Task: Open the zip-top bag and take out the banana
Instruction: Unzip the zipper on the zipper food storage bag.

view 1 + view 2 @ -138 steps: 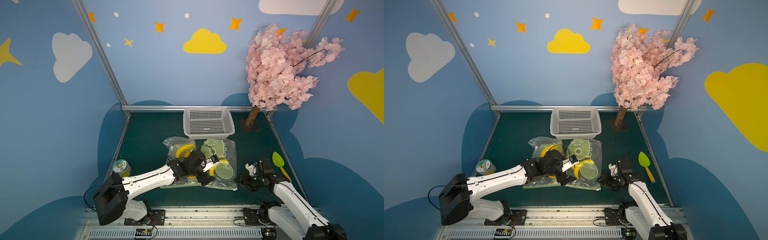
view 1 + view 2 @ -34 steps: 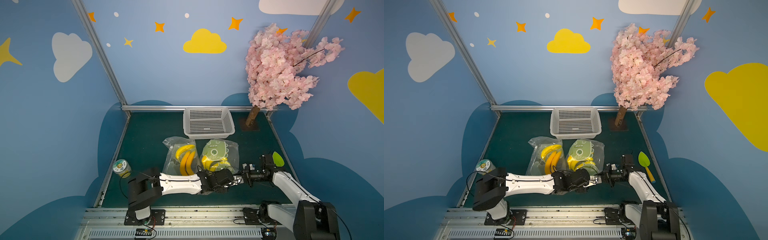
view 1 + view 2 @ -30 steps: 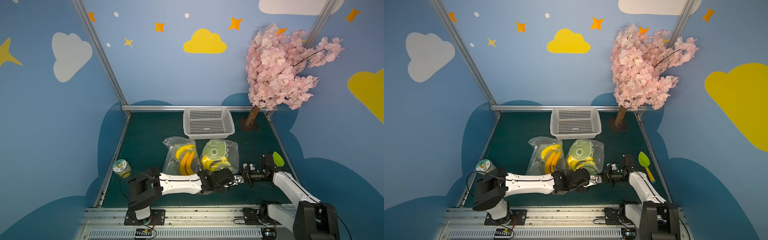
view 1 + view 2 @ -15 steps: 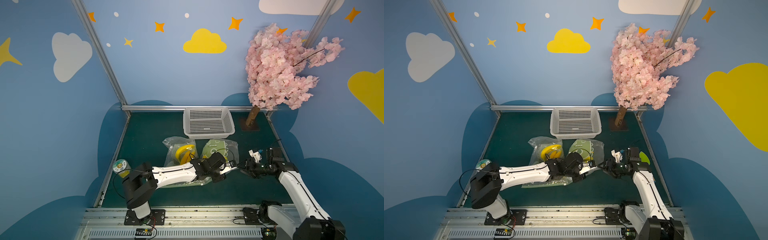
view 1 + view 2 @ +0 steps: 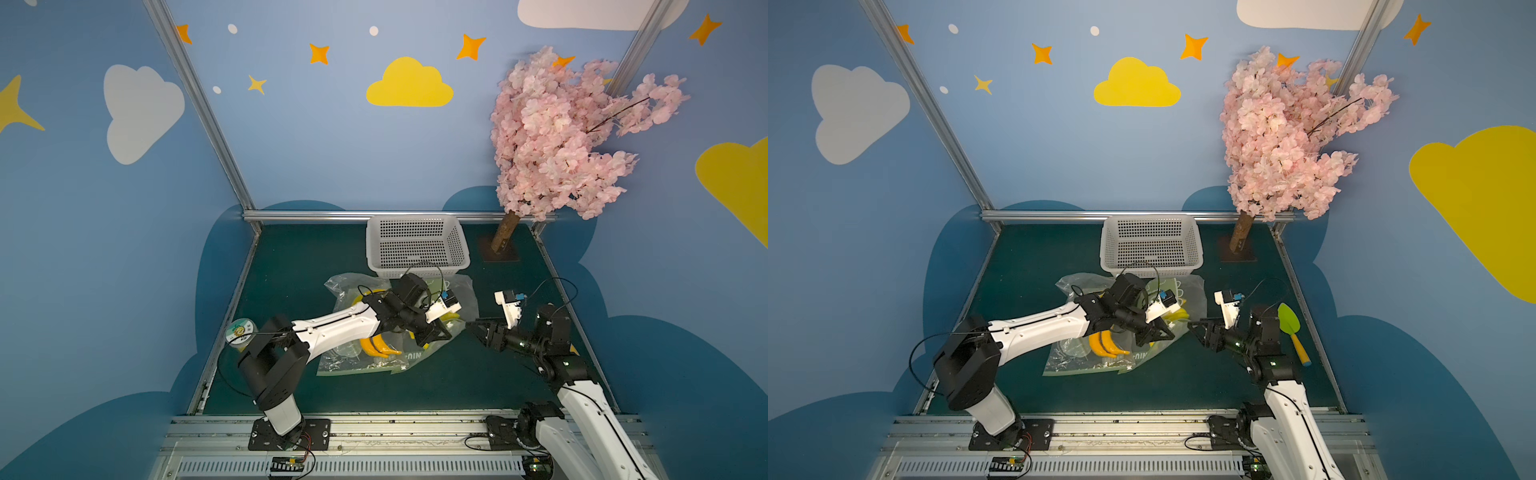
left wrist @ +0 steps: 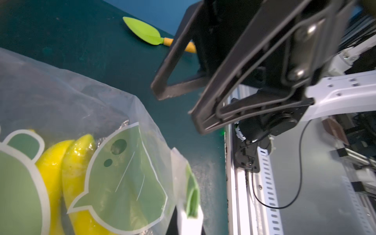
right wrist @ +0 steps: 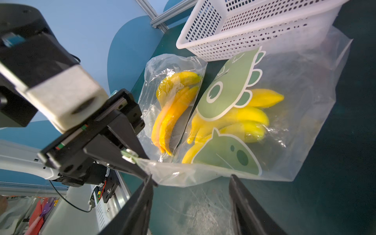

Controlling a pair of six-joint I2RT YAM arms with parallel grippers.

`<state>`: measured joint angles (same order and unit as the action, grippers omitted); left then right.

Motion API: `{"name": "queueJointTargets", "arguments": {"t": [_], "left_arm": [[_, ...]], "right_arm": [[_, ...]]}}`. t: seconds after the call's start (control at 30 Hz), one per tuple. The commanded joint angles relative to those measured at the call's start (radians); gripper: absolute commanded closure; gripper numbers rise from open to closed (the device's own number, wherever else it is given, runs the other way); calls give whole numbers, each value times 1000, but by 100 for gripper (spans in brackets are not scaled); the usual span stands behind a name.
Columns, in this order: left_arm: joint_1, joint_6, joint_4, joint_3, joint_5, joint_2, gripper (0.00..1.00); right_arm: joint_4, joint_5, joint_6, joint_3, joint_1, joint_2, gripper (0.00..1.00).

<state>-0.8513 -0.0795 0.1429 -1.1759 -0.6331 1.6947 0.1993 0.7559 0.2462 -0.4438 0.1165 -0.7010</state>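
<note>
Left gripper: pressed together on the green-and-white zip strip at one corner of the bag's mouth.
Zip-top bag: clear plastic printed with green dinosaur figures, lying on the dark green mat. Far edge against the basket's near wall, pinched corner raised off the mat.
Bag mouth: sealed or parted, impossible to tell.
Banana bunch: yellow, inside the printed bag, partly behind the green figures.
Right gripper: spread wide, holding nothing. Tips just short of the bag's mouth edge, close to the left gripper's tips.
Second bag: plain clear plastic, just beside the printed one on the left arm's side, with a second bunch inside.
Basket: white, perforated, at the back of the mat.
Toy shovel: green blade, orange handle, on the mat beside the right arm, apart from both bags.
</note>
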Motion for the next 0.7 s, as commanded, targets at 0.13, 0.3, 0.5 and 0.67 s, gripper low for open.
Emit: {"name": "queueJointTargets", "arguments": {"t": [0.13, 0.3, 0.5, 0.67], "left_arm": [[29, -28, 75, -45, -184, 32, 91], [49, -31, 88, -54, -216, 55, 91], [65, -36, 106, -82, -234, 86, 91], [80, -40, 124, -97, -241, 95, 92]], "right_arm": [[-368, 105, 9, 52, 6, -87, 40], [-204, 187, -108, -80, 12, -138, 40], [-121, 302, -150, -127, 17, -189, 40], [-74, 336, -192, -152, 41, -248, 40]]}}
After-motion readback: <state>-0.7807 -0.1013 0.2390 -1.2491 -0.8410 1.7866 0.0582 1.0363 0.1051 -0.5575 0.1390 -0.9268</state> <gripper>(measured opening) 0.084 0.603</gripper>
